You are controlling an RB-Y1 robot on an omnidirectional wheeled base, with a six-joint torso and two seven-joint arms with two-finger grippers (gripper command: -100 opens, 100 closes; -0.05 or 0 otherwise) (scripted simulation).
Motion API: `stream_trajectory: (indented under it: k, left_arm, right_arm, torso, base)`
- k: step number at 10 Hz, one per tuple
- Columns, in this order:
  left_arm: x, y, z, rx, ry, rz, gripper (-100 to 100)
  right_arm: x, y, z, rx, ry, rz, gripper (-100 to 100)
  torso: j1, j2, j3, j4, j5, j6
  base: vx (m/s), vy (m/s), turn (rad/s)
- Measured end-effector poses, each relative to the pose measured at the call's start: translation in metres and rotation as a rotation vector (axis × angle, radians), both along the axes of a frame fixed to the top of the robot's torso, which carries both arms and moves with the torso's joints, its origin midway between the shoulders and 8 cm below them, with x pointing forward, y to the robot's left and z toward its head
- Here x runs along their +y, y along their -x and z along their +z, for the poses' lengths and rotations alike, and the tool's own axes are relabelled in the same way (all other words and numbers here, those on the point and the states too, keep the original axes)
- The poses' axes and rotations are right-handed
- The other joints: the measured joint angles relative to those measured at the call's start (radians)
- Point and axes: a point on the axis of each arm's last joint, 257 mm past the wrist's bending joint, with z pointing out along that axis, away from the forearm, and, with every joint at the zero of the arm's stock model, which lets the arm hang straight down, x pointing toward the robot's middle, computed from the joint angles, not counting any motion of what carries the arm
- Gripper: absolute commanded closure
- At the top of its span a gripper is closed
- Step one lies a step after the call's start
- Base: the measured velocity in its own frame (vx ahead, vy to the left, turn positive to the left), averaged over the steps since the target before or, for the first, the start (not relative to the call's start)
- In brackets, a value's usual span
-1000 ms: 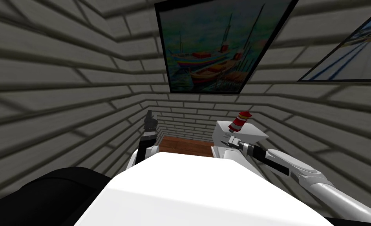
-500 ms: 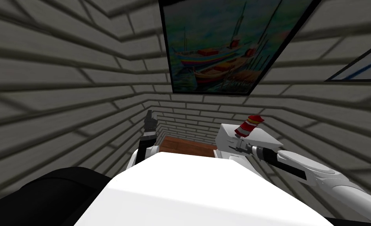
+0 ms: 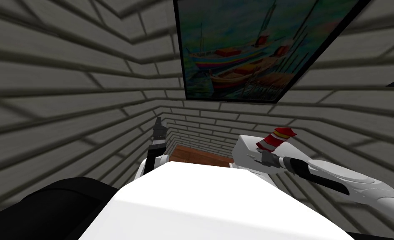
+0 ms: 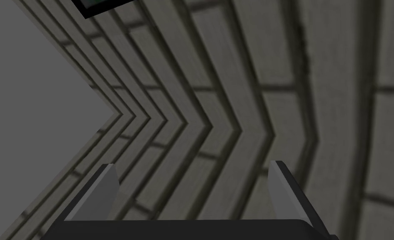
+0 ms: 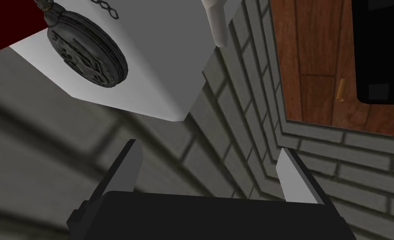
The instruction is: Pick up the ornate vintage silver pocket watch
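Note:
The pocket watch (image 5: pixel 87 50) is a dark grey, ornate round case. It lies flat on a white stand (image 5: pixel 158 71) with its chain (image 5: pixel 105 8) trailing off beside it. My right gripper (image 5: pixel 210 171) is open and hangs short of the stand's corner, apart from the watch, which sits beyond its fingertips on one finger's side. In the head view the right gripper (image 3: pixel 262 157) is at the near edge of the white stand (image 3: pixel 246 146). My left gripper (image 3: pixel 158 126) is raised by the brick wall, and its wrist view shows the left gripper (image 4: pixel 191 187) open with nothing between the fingers.
A red, white and yellow striped object (image 3: pixel 276 138) stands on the stand, close behind the watch. Brick walls close in on both sides. Wooden floor (image 5: pixel 312 62) lies below the stand, with a black object (image 5: pixel 383 50) and a small tan piece (image 5: pixel 340 90) on it.
The whole head view has shifted, so I have turned; the painting and stand slid right. My right arm has reached further right along the stand's near edge. The left arm holds still.

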Motion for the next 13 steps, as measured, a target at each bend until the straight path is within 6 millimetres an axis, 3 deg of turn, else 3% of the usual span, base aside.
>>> stream_trajectory:
  k: [6,7,8,13]
  left_arm:
    - [0.000,0.000,0.000,0.000,0.000,0.000,0]
    - [0.000,0.000,0.000,0.000,0.000,0.000,0]
    - [0.000,0.000,0.000,0.000,0.000,0.000,0]
    - [0.000,0.000,0.000,0.000,0.000,0.000,0]
  right_arm:
    - [-0.087,0.040,0.009,0.109,0.253,0.024,-100]
    - [-0.088,0.041,0.009,0.110,0.256,0.026,0]
    - [-0.088,0.041,0.009,0.109,0.256,0.026,-100]
    - [-0.113,0.055,-0.008,0.126,0.249,-0.112,-100]
  torso:
    - [-0.001,0.001,0.000,0.000,0.000,0.000]
    - [0.000,0.003,0.002,0.001,0.000,0.001]
    - [0.000,0.004,0.002,0.001,0.000,0.001]
    - [-0.006,0.014,0.008,0.003,-0.004,-0.001]
  base:
    - [0.068,-0.008,0.067]
    - [0.006,-0.002,0.000]
    - [-0.045,-0.011,0.220]
    - [-0.141,-0.025,0.278]
